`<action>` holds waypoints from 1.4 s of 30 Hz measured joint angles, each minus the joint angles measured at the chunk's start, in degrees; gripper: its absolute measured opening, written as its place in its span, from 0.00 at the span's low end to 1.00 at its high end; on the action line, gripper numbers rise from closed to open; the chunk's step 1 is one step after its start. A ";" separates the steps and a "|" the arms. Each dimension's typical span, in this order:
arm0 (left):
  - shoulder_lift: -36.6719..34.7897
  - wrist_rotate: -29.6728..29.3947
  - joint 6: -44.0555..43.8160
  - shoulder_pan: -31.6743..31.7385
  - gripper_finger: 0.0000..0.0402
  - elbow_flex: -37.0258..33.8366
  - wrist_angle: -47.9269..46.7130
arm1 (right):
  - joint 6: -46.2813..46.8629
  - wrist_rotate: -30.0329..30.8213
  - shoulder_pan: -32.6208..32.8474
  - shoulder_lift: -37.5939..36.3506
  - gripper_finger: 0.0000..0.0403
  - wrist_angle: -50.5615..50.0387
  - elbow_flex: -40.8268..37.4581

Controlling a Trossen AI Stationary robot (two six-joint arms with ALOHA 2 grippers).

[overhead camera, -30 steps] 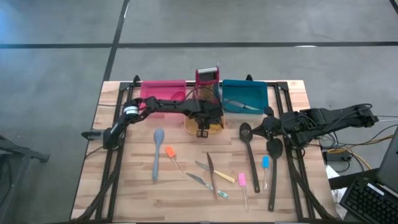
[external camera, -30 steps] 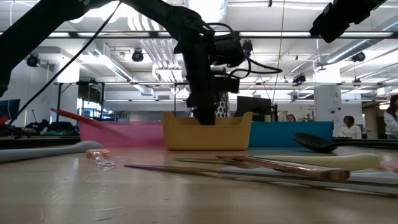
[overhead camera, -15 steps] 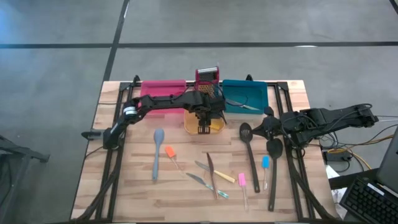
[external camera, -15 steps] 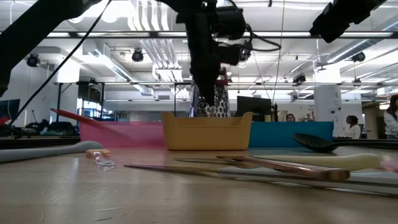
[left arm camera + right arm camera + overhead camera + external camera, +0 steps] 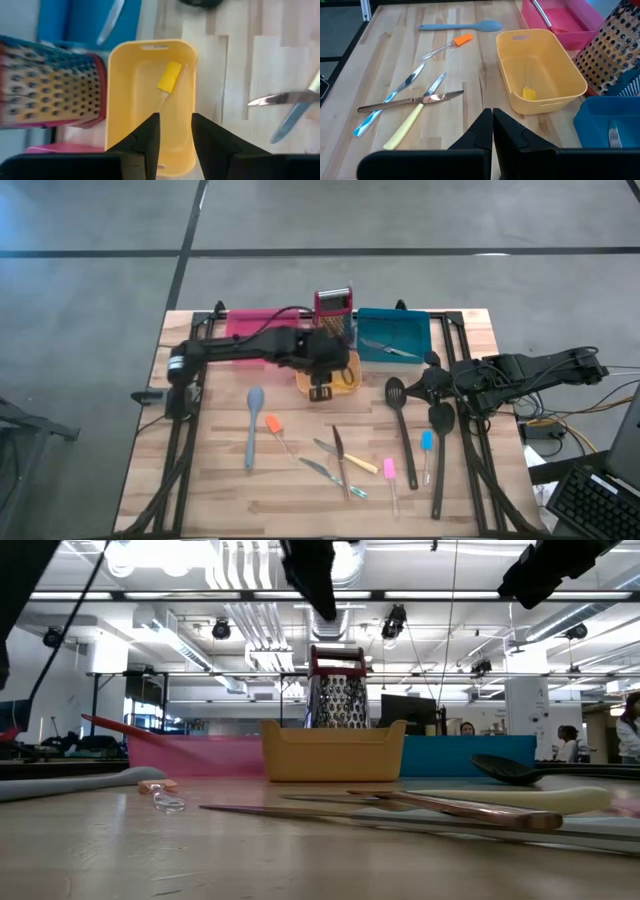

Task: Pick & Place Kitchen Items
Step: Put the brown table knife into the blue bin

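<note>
The wooden-slatted table [image 5: 220,480] carries loose utensils – one, a long grey-blue silicone spatula [image 5: 252,425], lies at about 8 o'clock from the left tool [image 5: 321,391], its axis running 12 to 6. That tool hovers over the smooth yellow plastic tray [image 5: 120,110], fingers slightly apart and empty – a yellow-headed piece [image 5: 169,76] lies inside. The right tool [image 5: 492,127] waits at the table's 3 o'clock edge, closed.

Left gripper [image 5: 172,137]: raised mid-table, fingers slightly parted, empty. Right gripper [image 5: 492,131]: parked at table's right edge, fingers together.
</note>
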 joint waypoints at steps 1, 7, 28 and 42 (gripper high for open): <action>-1.00 -1.58 -0.17 -1.25 0.28 -0.38 0.28 | -0.01 0.02 0.00 0.00 0.02 -0.02 -0.02; -7.39 -7.36 -1.45 -8.86 0.26 -3.75 1.87 | 0.01 0.02 0.02 0.02 0.02 0.00 0.00; -28.69 -19.09 -4.86 -24.60 0.25 -34.53 21.16 | -0.03 0.02 0.00 0.02 0.02 1.31 -0.02; -48.07 -20.38 -6.47 -25.56 0.23 -70.60 59.48 | -11.56 -11.67 0.03 9.70 0.02 37.69 0.04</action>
